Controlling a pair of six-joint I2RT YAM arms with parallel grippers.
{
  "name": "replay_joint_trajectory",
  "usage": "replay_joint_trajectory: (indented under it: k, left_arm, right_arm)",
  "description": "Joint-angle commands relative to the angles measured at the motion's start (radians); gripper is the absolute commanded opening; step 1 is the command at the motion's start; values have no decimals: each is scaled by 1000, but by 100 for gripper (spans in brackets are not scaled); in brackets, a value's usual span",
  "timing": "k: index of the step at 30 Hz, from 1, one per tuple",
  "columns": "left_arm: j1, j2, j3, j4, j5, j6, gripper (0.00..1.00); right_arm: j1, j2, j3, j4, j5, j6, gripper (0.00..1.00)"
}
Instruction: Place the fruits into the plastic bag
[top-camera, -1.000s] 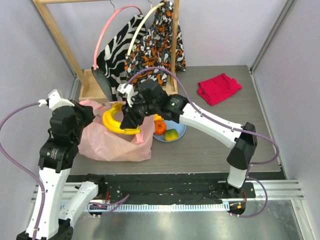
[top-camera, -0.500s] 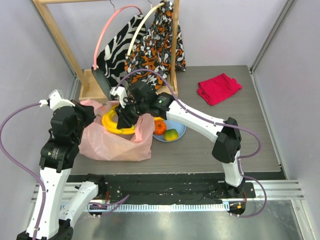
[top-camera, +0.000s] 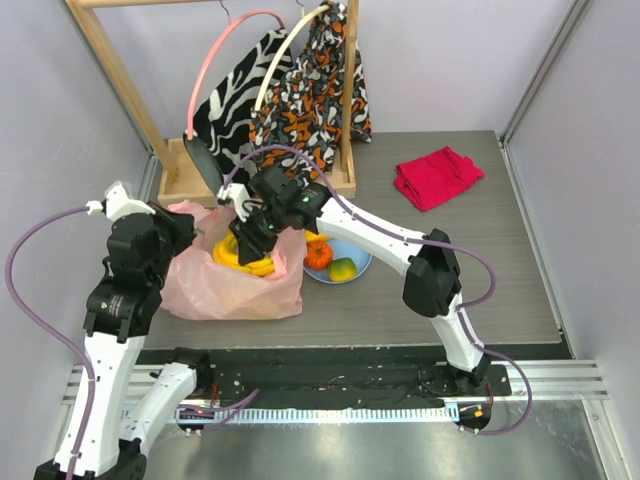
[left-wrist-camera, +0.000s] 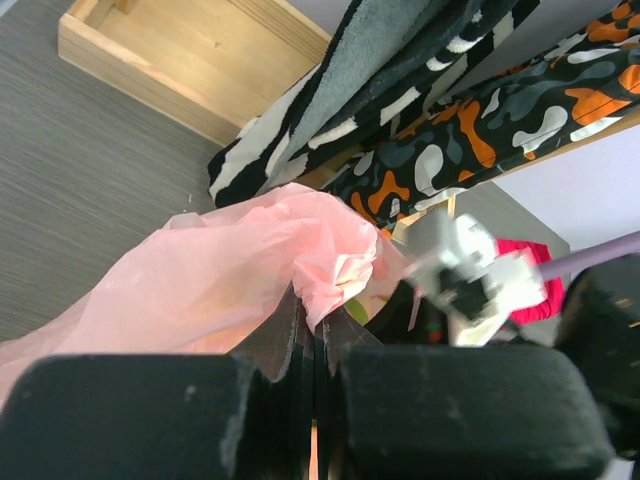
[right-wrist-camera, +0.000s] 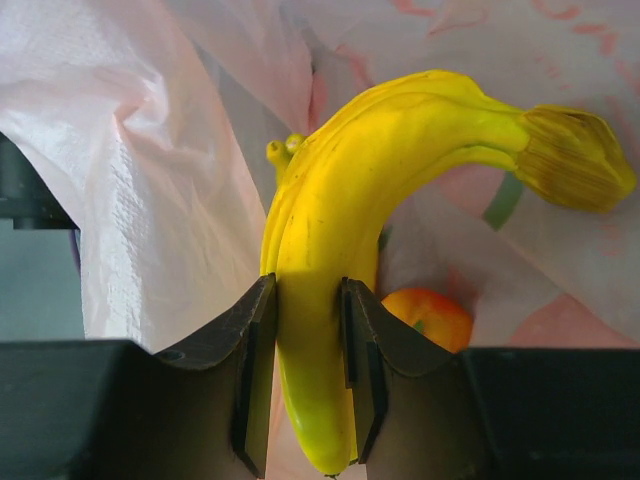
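The pale-pink plastic bag (top-camera: 228, 290) lies on the table at the left, its mouth held up. My left gripper (left-wrist-camera: 315, 305) is shut on the bag's rim (left-wrist-camera: 335, 268). My right gripper (right-wrist-camera: 308, 345) is shut on the yellow bananas (right-wrist-camera: 345, 250) and holds them inside the bag's mouth; they also show in the top view (top-camera: 243, 256). An orange-red fruit (right-wrist-camera: 425, 315) shows inside the bag. On the blue plate (top-camera: 362, 262) sit an orange fruit (top-camera: 319, 256) and a green-yellow fruit (top-camera: 342, 269).
A wooden clothes rack (top-camera: 190, 170) with a black-and-white garment (top-camera: 232, 110) and an orange-and-black garment (top-camera: 315, 90) stands just behind the bag. A folded red cloth (top-camera: 437, 177) lies at the back right.
My right gripper has carried the bananas down, into the bag's mouth. My left gripper still holds the bag's rim.
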Motion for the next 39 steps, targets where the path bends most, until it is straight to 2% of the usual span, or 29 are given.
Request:
replay_joint_trajectory:
  k: [1,8,10,11,17,20,28,31,34,36,39]
  left_arm:
    - [6,7,4,60,23,-10,0]
    - [6,3,-1,59,0,-18,0]
    - [6,1,-1,57,-8,-20,0]
    - [6,1,2,57,-6,-20,0]
    - [6,6,33,27,-6,3,0]
    - [6,-5,23,19,-17,-1,0]
    - [6,-11,1,43,-26,-24,0]
    - [6,-4,7,45,-29,-15,0]
    - [6,4,15,45,-34,-4,0]
    - [6,7,13,51,-37,0,0]
    - [6,10,12,60,-38,3,0]
  right_arm:
    - [37,-23,-16,-43,-35,-53,1]
    - [37,-55,-65,-83,23,-104,2]
    - [37,-64,-69,-83,26,-102,13]
    - [37,-66,-69,-81,25,-101,23]
    - [35,-66,-37,-83,43,-99,43]
    - [34,-74,4,-78,25,-84,48]
    - [-5,-130,112,-2,-32,24,53]
    - [-29,-198,113,69,-8,89,61]
    - [-81,-310,44,144,70,139,62]
    - [-145,-369,-60,195,132,175,64]
    - [-221,-498,-247,216,308,191,65]
